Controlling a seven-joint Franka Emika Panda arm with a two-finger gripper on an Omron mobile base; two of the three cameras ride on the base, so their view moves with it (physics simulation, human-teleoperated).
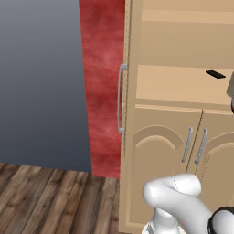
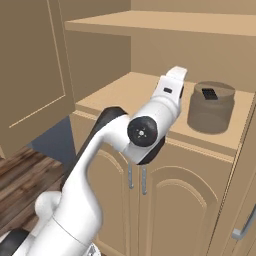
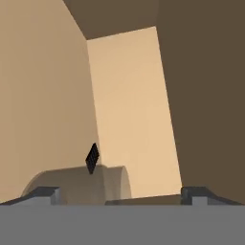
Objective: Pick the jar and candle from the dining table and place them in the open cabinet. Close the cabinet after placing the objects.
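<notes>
The gripper is seen nearest the hand camera, its two finger tips spread wide with nothing clamped between them. The jar is set upright on the lower shelf of the cabinet, near the shelf's front edge and toward its right end. In the hand view the jar lies just ahead of the open jaws; contact cannot be confirmed. A small flat black object is seen at the jar, on the shelf behind the glass.

The release appears complete. The hand should be drawn straight back from the jar, jaws kept spread, so that the glass is not nudged toward the front edge. The open door should be cleared on the way out.

Counted: one jar, one black object, two lower doors, two lower bar handles.
</notes>
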